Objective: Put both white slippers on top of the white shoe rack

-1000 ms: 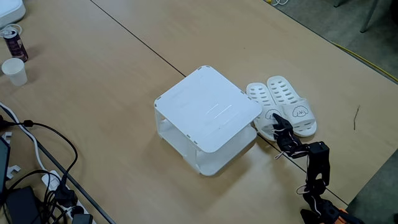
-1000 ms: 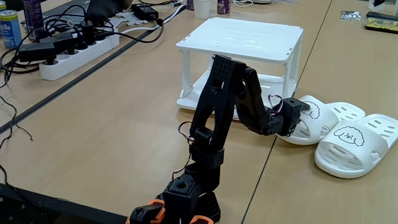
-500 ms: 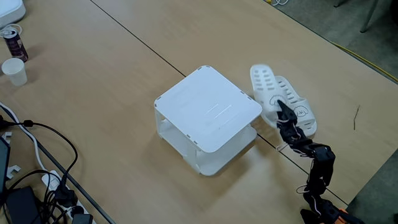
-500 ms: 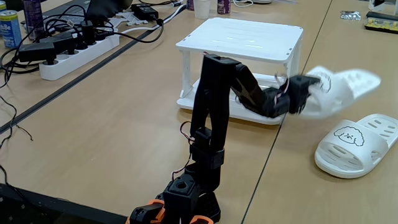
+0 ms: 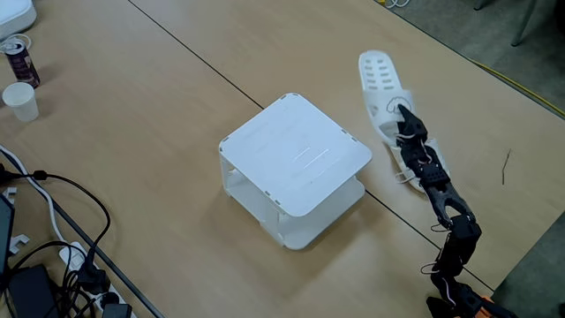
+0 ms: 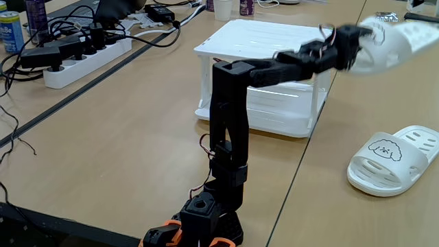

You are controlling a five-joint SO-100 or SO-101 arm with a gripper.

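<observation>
My gripper [image 6: 361,42] is shut on one white slipper [image 6: 405,42], which hangs blurred in the air to the right of the white shoe rack [image 6: 267,40], at about the height of its top. In the other fixed view the same slipper [image 5: 380,81] sticks out beyond the gripper [image 5: 400,119], to the right of the rack [image 5: 296,159] and not over it. The second white slipper [image 6: 394,159] lies flat on the table, cartoon-face strap toward the camera. The outstretched arm hides most of that slipper [image 5: 404,175] in the view from above. The rack's top is bare.
A power strip [image 6: 86,58] with tangled cables and a can [image 6: 10,31] sit at the left. A paper cup [image 5: 19,100], a can [image 5: 19,60] and cables [image 5: 53,256] line the left edge. The arm's base [image 6: 206,219] stands at the table's near edge.
The gripper took hold of one slipper beside the other on the table and lifted it up and away, from table level to about the rack's top height. The other slipper stayed put.
</observation>
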